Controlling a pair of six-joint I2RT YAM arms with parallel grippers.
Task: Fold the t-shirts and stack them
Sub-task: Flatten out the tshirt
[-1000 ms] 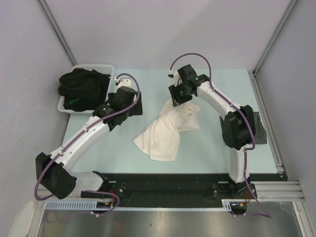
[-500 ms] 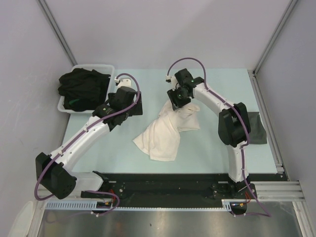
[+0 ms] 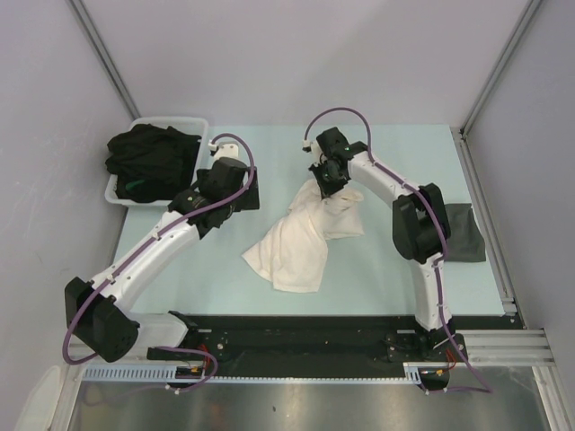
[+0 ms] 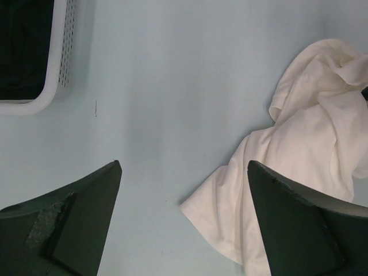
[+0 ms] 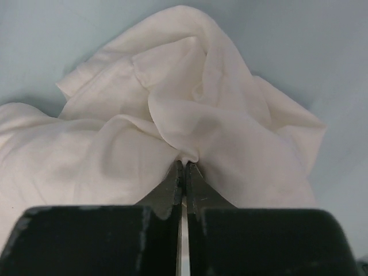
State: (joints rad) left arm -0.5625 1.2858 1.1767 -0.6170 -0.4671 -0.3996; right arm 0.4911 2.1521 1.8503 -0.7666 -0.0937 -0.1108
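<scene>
A cream-white t-shirt [image 3: 301, 238] lies crumpled in the middle of the table, also seen in the left wrist view [image 4: 299, 144] and the right wrist view [image 5: 190, 98]. My right gripper [image 3: 323, 182] [image 5: 185, 164] is at the shirt's far edge, shut on a pinched fold of the cloth. My left gripper [image 3: 243, 191] [image 4: 184, 167] hangs open over bare table just left of the shirt, holding nothing. Black t-shirts [image 3: 153, 157] are heaped in the tub. A dark grey t-shirt [image 3: 467, 232] lies at the right edge, partly hidden by the right arm.
The white plastic tub [image 3: 166, 121] [image 4: 57, 57] stands at the far left corner of the pale blue table [image 3: 377, 269]. Grey walls close in the back and sides. The arms' black base rail runs along the near edge.
The right gripper has come down onto the cream shirt's far edge and shut on a fold of it. The left arm has not moved.
</scene>
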